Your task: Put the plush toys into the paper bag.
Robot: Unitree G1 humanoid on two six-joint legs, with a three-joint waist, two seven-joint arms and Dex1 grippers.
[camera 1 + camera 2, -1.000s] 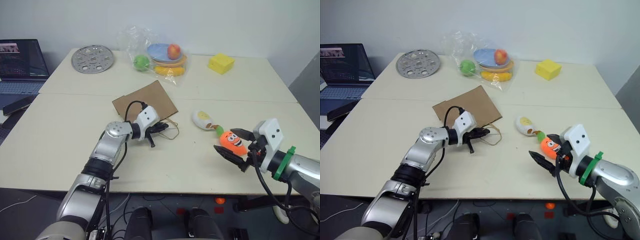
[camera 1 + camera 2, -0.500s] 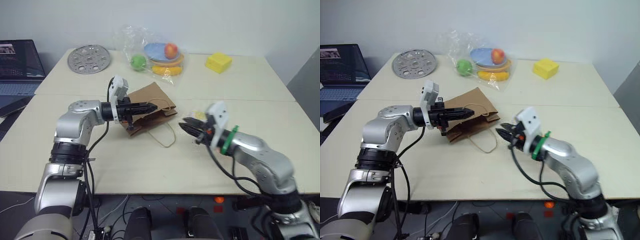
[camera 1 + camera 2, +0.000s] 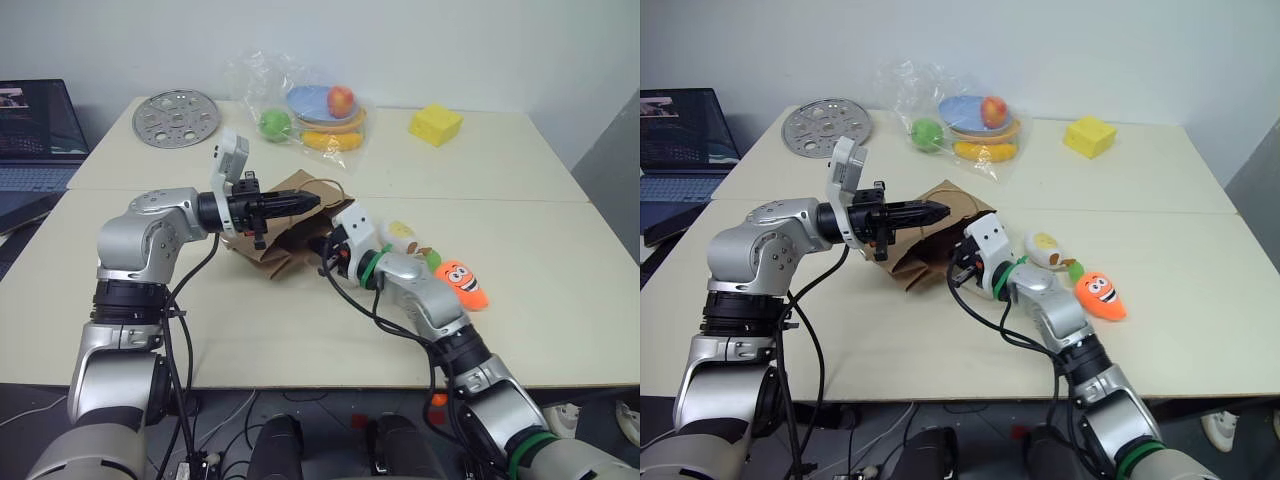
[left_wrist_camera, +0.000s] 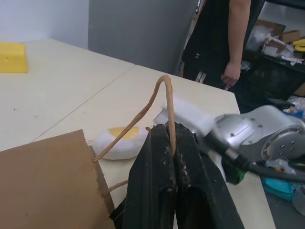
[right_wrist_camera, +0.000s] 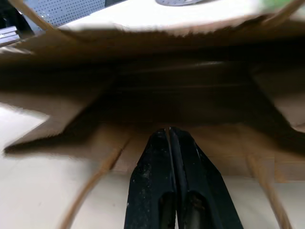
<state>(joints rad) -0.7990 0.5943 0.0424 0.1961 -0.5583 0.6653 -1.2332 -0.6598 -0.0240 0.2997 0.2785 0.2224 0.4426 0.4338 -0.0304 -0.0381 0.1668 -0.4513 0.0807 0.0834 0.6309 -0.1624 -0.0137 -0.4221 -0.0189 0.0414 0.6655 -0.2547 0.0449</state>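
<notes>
Left wrist view shows the left claw (image 4: pixel 174 167) pinching a twisted handle (image 4: pixel 159 102) of the paper bag (image 3: pixel 285 225), with the white plush toy (image 4: pixel 116 140) on the desk (image 3: pixel 300 330) beyond and a person (image 4: pixel 224 38) standing past the desk's edge; right wrist view shows the right claw (image 5: pixel 170 143), fingers pressed together and empty, at the bag's dark open mouth. Brown and creased, the bag lies mid-desk. The orange carrot toy (image 3: pixel 462 283) lies toward the right edge, just beside the white one. A clear plastic bag of fruit (image 3: pixel 305 110), a yellow block (image 3: pixel 437 126) and a metal disc (image 3: pixel 180 117) sit along the far edge
</notes>
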